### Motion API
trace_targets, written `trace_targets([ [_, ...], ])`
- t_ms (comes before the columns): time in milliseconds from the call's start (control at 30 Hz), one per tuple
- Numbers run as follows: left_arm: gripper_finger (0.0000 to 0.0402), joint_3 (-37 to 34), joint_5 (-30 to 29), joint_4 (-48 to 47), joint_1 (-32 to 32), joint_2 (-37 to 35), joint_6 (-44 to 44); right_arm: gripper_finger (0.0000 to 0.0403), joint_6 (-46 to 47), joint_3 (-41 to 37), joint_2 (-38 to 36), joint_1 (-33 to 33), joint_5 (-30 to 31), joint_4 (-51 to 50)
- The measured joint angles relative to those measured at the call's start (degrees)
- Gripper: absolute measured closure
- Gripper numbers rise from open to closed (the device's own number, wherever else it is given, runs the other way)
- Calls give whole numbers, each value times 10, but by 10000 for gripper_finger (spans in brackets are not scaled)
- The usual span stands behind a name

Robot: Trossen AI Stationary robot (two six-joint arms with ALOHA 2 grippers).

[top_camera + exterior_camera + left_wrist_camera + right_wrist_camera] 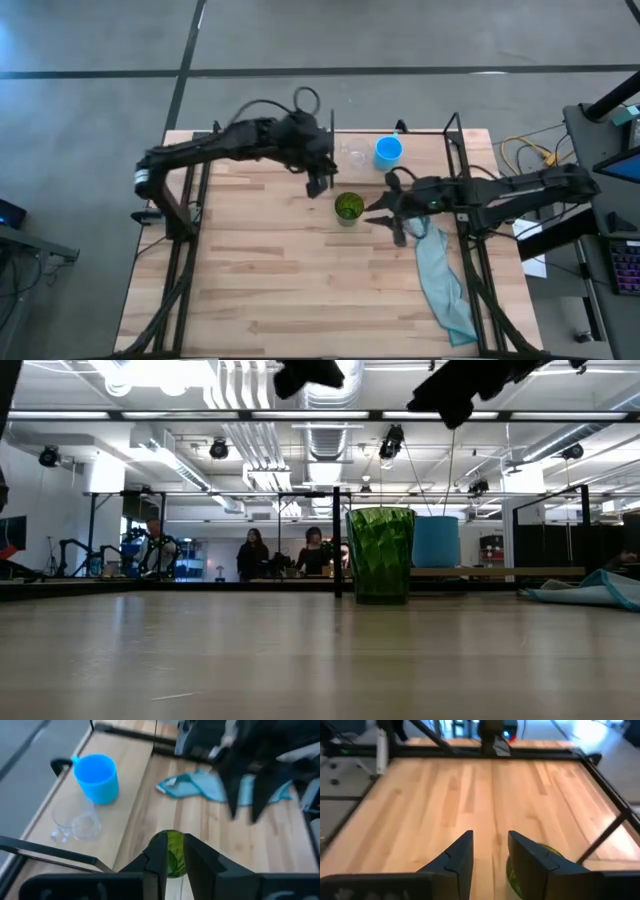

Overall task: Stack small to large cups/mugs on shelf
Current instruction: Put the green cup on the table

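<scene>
The dark green cup (348, 207) stands upright on its base on the tabletop, near the shelf's front edge; in the low view the green cup (380, 555) is untouched. The blue mug (388, 150) and the clear cup (352, 155) stand side by side on the shelf (270, 150) at the table's far edge. My left gripper (320, 183) hovers just left of and beyond the green cup, its fingers a narrow gap apart (175, 852). My right gripper (381, 212) hovers just right of the cup, open (490, 850). Both are raised well above the table.
A teal cloth (440, 280) lies crumpled on the table's right side, under the right arm. Black frame posts (452, 125) stand at the shelf's ends. Bare tabletop (280, 290) spreads over the near and left parts. People stand in the room behind (250, 555).
</scene>
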Motion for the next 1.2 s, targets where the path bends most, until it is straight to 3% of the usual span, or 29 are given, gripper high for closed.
trace_targets([
  [433, 356, 0, -10, 0, 0, -98, 0, 284, 35, 0, 112, -17, 9, 22],
  [833, 356, 0, -9, 1, -1, -100, -1, 284, 35, 0, 187, -44, 50, 23],
  [1200, 356, 0, -9, 1, -1, -100, -1, 284, 36, 0, 188, -48, 35, 22],
])
